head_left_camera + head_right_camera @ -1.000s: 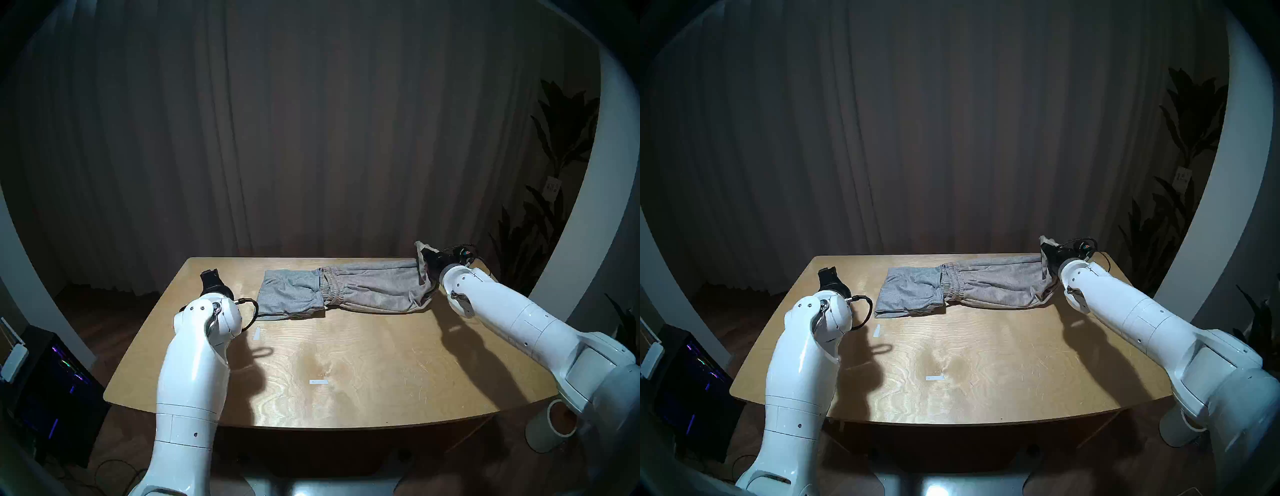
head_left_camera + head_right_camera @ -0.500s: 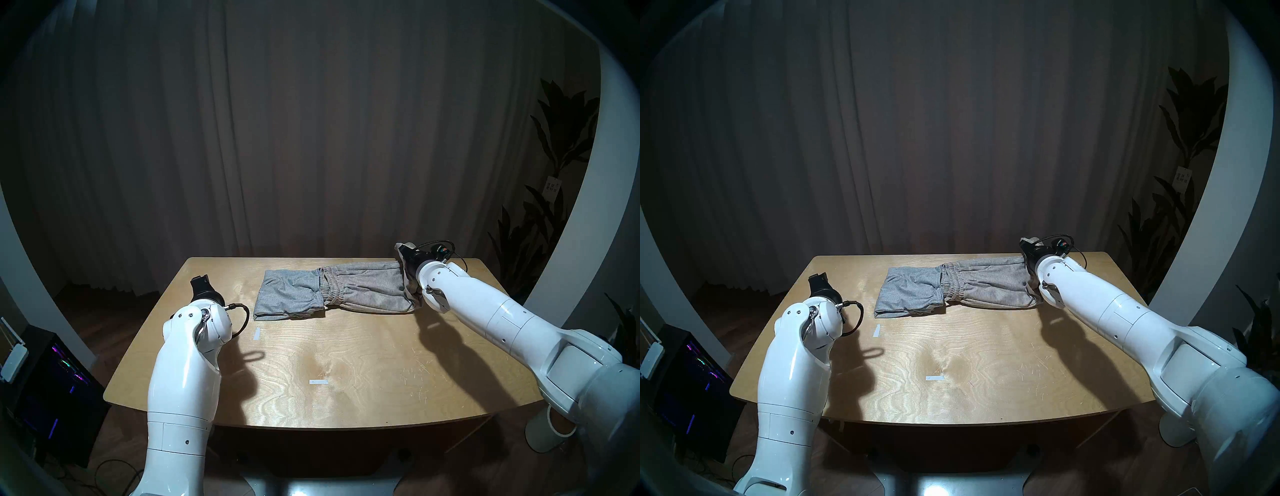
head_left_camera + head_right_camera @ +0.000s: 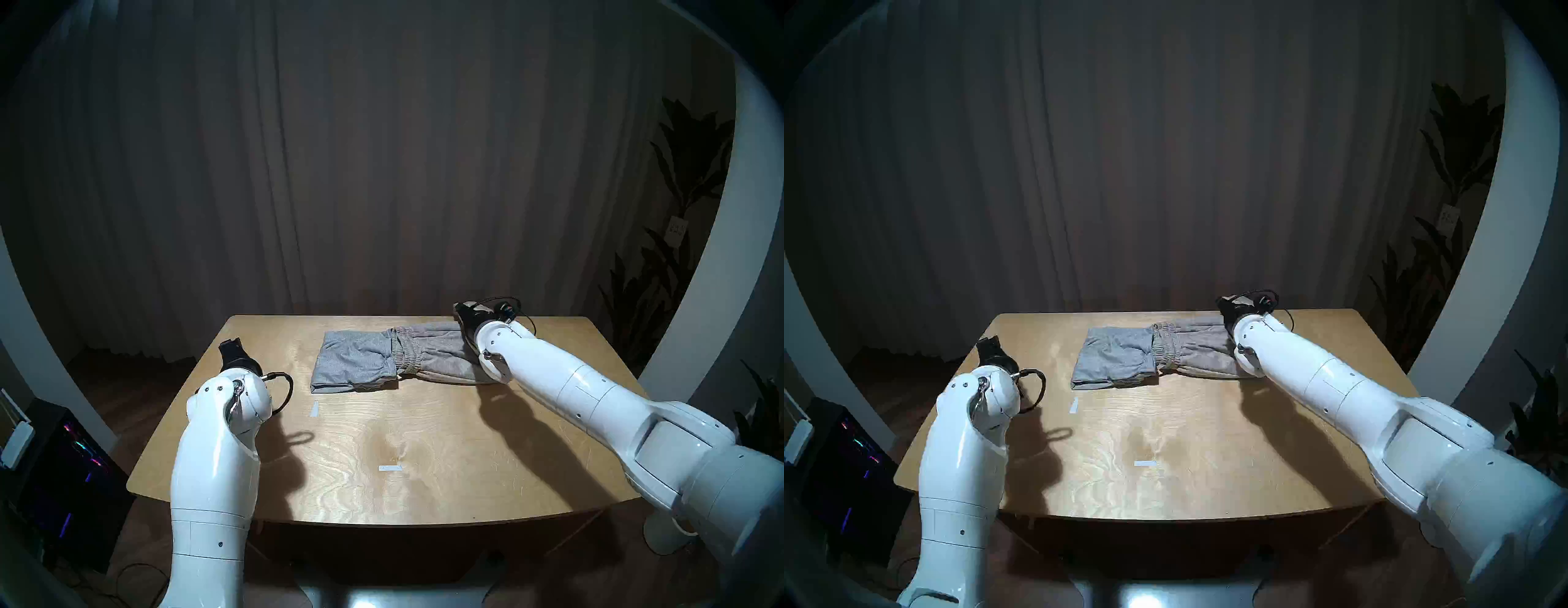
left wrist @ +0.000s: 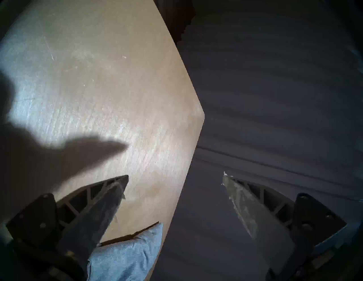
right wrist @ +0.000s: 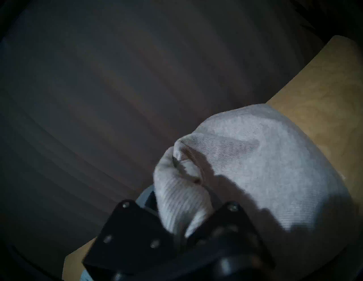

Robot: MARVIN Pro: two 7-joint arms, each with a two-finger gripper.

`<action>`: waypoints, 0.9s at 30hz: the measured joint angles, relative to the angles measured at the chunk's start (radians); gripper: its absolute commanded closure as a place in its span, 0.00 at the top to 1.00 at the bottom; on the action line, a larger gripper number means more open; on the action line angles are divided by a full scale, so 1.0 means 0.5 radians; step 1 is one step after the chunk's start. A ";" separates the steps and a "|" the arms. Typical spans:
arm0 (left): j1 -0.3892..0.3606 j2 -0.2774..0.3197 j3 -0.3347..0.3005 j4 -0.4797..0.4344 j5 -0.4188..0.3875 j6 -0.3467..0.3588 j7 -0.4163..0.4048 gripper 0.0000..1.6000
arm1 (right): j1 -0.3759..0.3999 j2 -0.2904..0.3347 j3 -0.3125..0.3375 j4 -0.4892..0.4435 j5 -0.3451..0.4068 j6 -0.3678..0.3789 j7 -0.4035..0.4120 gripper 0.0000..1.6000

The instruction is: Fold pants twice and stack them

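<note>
Two pairs of pants lie at the far side of the wooden table (image 3: 424, 446) in the head stereo left view: the light grey pants (image 3: 354, 361), folded flat, on the left, and the beige-grey pants (image 3: 437, 354) just beside them on the right, their gathered waistband (image 3: 405, 350) overlapping the grey pair's edge. At the right end of the beige-grey pair the right gripper (image 3: 460, 312) has a bunch of the cloth lifted off the table. Well apart to the left, the left gripper (image 3: 231, 346) hangs over bare wood near the table's left edge. Two small strips of pale tape (image 3: 390, 468) lie on the wood nearer the robot, and a dark curtain (image 3: 382, 170) fills the background. The head stereo right view shows the same layout, with the grey pair (image 3: 1115, 361) touching the beige-grey pair (image 3: 1202, 352) and the right gripper (image 3: 1227, 305) raised over that pair's right end. From the left wrist, the left gripper (image 4: 174, 179) stands wide apart with nothing between its fingers (image 4: 110, 196), over the table's corner; an edge of grey cloth shows at the bottom. From the right wrist, the right gripper (image 5: 182, 231) is clamped tight on a ribbed fold of the beige-grey cloth (image 5: 255, 166), which bulges up over the table's edge.
</note>
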 measured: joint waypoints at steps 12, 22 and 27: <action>0.025 0.001 -0.036 -0.037 -0.009 -0.036 -0.007 1.00 | 0.051 -0.187 -0.089 0.055 -0.047 0.006 0.029 0.00; 0.039 0.004 -0.035 -0.059 -0.010 -0.038 -0.028 1.00 | 0.076 -0.209 -0.257 0.036 -0.170 0.104 0.133 0.00; 0.047 0.004 -0.033 -0.066 -0.013 -0.034 -0.035 1.00 | 0.075 -0.193 -0.327 0.003 -0.223 0.143 0.174 0.00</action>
